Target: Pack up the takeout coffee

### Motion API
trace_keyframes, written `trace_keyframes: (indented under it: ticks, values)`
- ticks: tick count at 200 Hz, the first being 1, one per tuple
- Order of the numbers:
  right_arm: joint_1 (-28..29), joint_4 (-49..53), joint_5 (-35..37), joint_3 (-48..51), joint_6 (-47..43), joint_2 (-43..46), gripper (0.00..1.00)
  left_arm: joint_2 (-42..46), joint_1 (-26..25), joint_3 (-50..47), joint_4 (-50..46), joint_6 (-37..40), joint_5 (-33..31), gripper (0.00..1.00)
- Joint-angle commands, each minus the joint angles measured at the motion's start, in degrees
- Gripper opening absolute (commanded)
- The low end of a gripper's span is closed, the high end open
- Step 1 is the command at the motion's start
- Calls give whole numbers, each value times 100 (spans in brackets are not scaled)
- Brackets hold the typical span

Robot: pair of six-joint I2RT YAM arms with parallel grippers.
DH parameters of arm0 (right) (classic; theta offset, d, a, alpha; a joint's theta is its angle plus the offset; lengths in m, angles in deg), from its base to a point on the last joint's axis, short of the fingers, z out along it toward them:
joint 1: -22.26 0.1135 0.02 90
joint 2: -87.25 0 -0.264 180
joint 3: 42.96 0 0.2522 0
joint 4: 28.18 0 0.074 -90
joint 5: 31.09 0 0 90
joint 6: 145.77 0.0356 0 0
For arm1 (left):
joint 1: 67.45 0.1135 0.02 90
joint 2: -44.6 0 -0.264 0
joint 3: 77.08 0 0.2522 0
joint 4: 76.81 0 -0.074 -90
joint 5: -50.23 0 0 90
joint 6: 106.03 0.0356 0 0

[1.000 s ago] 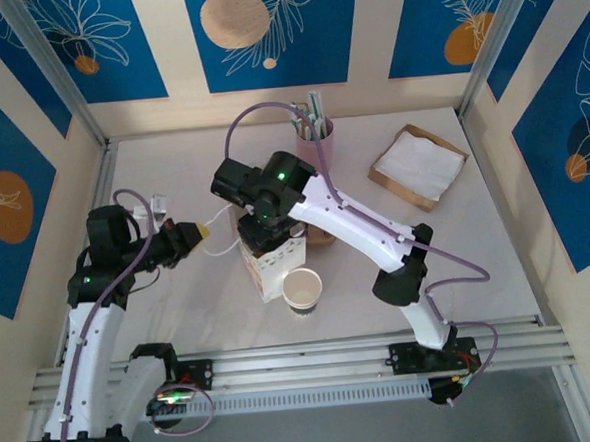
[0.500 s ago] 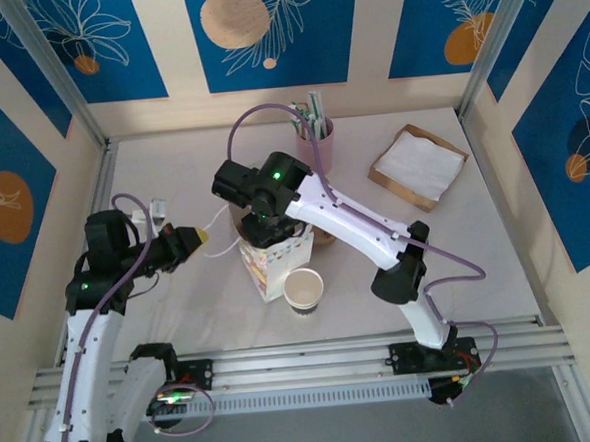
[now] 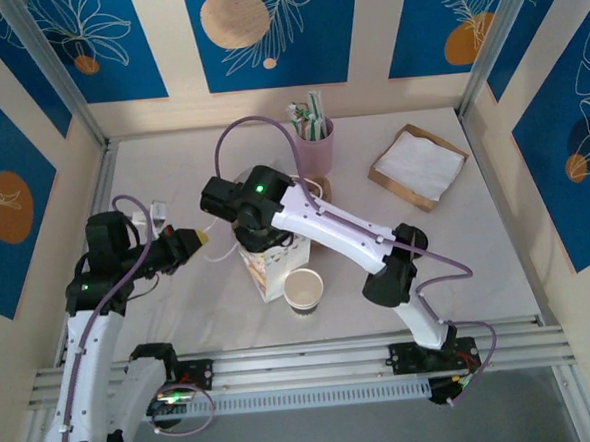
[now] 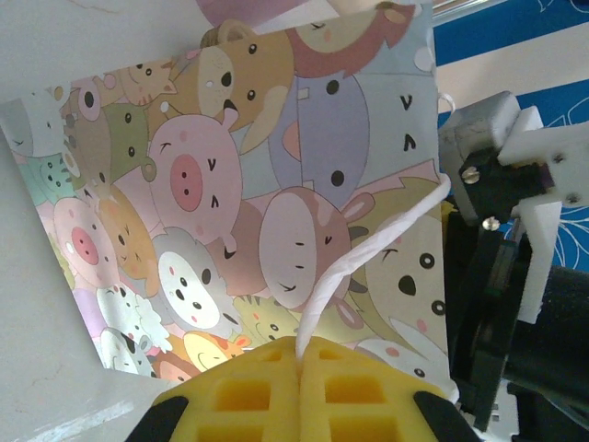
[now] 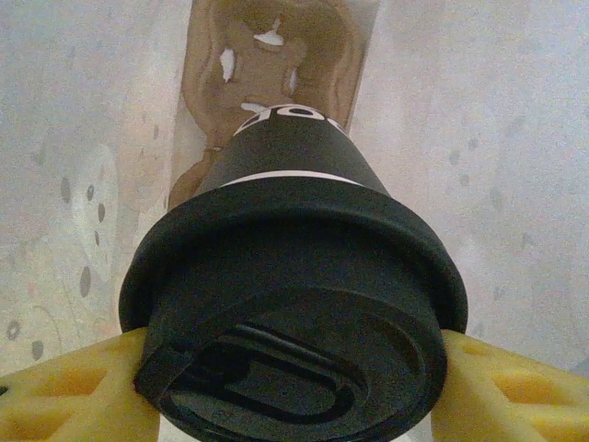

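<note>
The takeout coffee (image 5: 290, 304), a cup under a round black lid, sits between my right gripper's (image 5: 294, 391) yellow fingers (image 5: 64, 391), which are shut on the lid's rim. It hangs inside the paper bag, whose pale inner walls surround it, above a brown cardboard carrier (image 5: 267, 55) at the bottom. From above, my right gripper (image 3: 247, 227) reaches down into the mouth of the cartoon-animal bag (image 3: 270, 268). My left gripper (image 3: 198, 237) is shut on the bag's white handle (image 4: 368, 258), pulling it leftward; its pads (image 4: 239, 391) meet just before the printed bag side (image 4: 230, 184).
A lidless white paper cup (image 3: 302, 289) stands just right of the bag's front. A pink cup of straws (image 3: 315, 140) stands at the back, and a brown tray of white napkins (image 3: 419, 165) lies at the back right. Walls enclose the table on three sides.
My right wrist has shifted left and lower over the bag's mouth, carrying the coffee with it. The left arm has held still on the handle.
</note>
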Motion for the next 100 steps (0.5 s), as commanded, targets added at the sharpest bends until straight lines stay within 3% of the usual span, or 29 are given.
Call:
trace_keyframes:
  ticks: [1,100]
  values:
    - [46,920,134,-33,87,-121,59,24,-50,-74,-79,114,-29,0]
    - [205,925,630,-400,52,160,59,4,-50,-108,-30,104,-24,0]
